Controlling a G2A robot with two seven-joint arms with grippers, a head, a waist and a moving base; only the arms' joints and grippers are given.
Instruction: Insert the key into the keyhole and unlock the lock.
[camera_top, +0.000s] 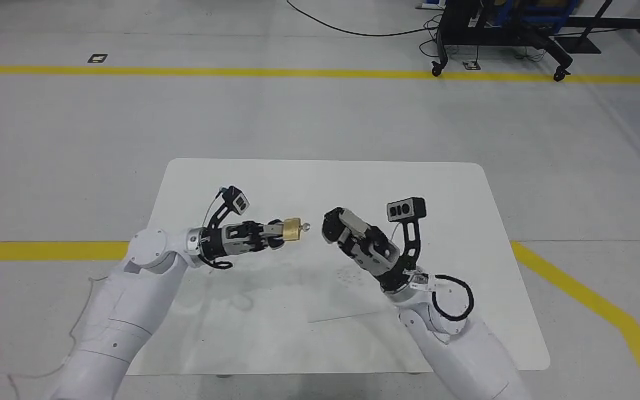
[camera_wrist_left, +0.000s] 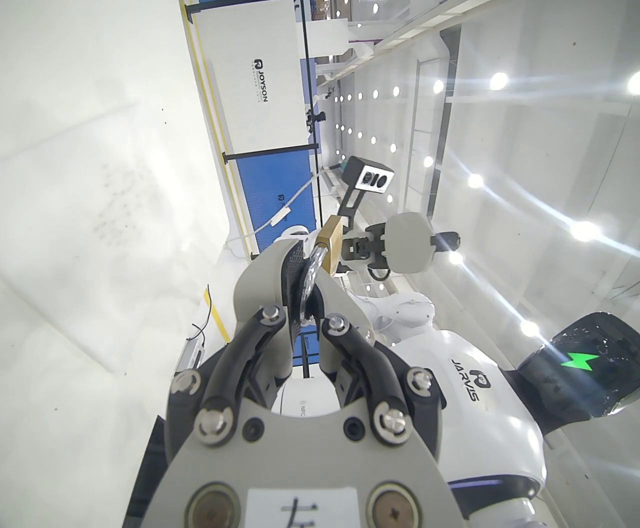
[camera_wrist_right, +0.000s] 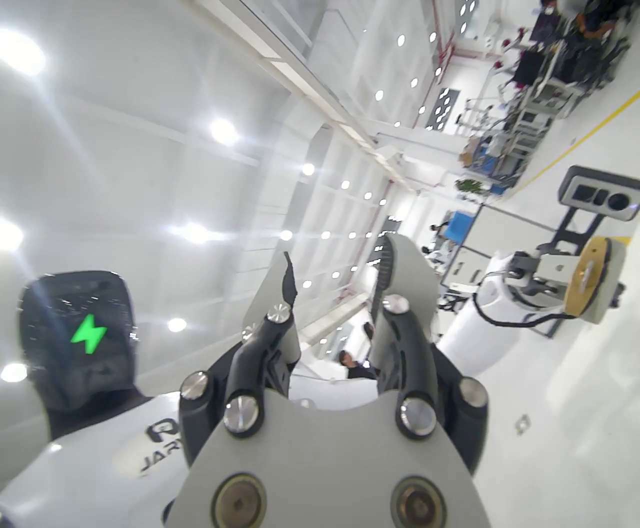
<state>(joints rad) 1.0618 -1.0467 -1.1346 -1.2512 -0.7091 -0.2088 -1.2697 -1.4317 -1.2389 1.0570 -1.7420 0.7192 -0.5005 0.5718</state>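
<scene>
Above the middle of the table, the right gripper (camera_wrist_right: 337, 255) stands wide apart with nothing between its fingers. Its tips sit just beside the free end of the brass padlock (camera_top: 291, 229) without touching it. The left gripper (camera_wrist_left: 307, 264) is clamped on the padlock's silvery shackle (camera_wrist_left: 317, 252) and holds the body out level toward the other arm, off the white table (camera_top: 250, 185).

A small silver bit (camera_top: 306, 227) juts from the padlock's free end in the top view. It is probably the key seated in the keyhole, though it is too small to be sure. If so, insertion is done and turning is the step in hand. The next move calls for the right fingers to close squarely on that small piece and twist about the lock's long axis. The left grip must resist the torque so the shackle does not slip in the pads.

The top view gives the narrow gap between padlock and right gripper. The left wrist view makes plain the pinch on the shackle, where the top view gives just a dark cluster of fingers. The right wrist view meets the padlock's brass end face almost end-on and shows the empty fingers plainly.
</scene>
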